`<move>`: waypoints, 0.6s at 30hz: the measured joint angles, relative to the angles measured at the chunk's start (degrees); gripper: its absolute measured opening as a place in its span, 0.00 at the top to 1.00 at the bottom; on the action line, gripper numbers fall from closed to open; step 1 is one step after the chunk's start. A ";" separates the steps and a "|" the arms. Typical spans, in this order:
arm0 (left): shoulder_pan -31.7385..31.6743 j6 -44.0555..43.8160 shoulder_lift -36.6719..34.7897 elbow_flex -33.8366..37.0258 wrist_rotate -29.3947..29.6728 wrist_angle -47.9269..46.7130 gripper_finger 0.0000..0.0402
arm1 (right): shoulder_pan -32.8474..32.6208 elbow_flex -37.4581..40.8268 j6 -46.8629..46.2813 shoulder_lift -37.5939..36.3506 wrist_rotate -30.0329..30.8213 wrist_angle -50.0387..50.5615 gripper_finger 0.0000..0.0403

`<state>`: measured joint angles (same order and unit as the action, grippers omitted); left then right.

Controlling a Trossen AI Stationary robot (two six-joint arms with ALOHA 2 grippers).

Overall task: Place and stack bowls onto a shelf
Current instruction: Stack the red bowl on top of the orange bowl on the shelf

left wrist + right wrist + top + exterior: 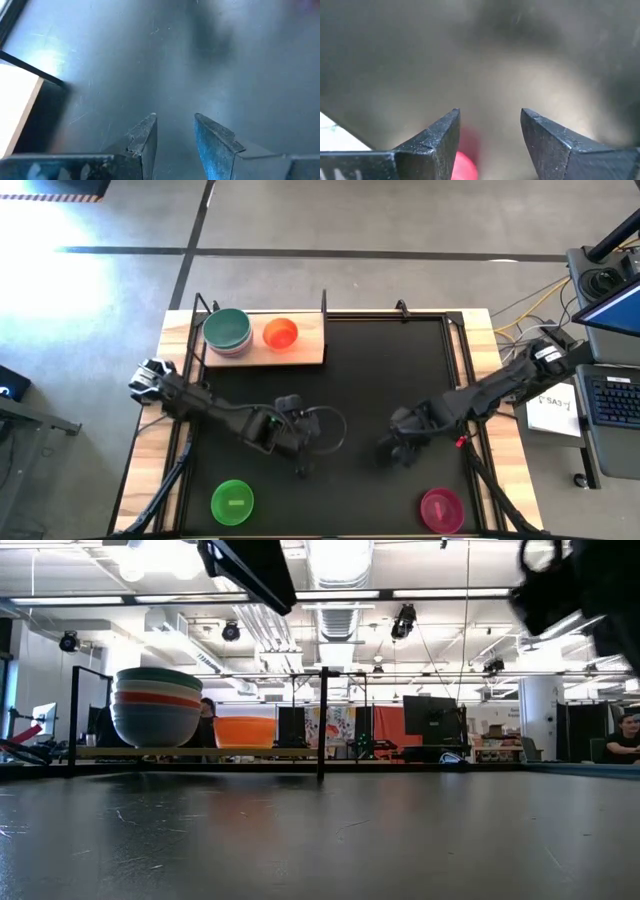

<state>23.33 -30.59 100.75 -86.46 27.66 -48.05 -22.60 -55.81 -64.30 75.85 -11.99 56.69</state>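
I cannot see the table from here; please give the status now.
Left tool and right tool open, empty, above mat. Bowl stack and orange bowl on shelf. Green bowl, magenta bowl waiting.

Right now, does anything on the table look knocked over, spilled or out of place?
Nothing stands out. The stacked bowls and orange bowl sit upright on the shelf; the green bowl and magenta bowl rest upright on the mat.

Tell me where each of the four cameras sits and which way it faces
High: overhead, straight down on mat, both arms.
Low: table height, level across to the shelf; arms overhead.
Left wrist: down past left gripper at mat.
Right wrist: down past right gripper at mat.
Shared: high and low both show the bowl stack and orange bowl.
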 joint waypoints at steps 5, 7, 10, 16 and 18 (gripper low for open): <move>2.60 -3.16 1.24 0.00 1.44 0.07 0.72 | -8.91 0.00 -15.51 0.28 0.11 -3.52 0.51; 3.29 -3.60 1.79 0.00 1.41 0.09 0.72 | -12.74 0.00 -20.61 0.89 1.17 -6.76 0.51; 3.87 -4.27 2.22 0.00 1.40 0.07 0.72 | -18.22 0.00 -27.41 1.84 3.71 -11.61 0.51; 4.00 -4.61 2.62 0.02 1.38 0.37 0.72 | -26.29 -0.02 -36.55 5.04 6.22 -19.72 0.51; 3.94 -4.61 2.62 0.02 1.40 0.57 0.72 | -28.26 -0.01 -38.50 6.41 6.42 -20.84 0.51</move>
<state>27.27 -35.19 103.37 -86.43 29.06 -47.48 -50.86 -55.82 -102.80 82.26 -5.56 35.85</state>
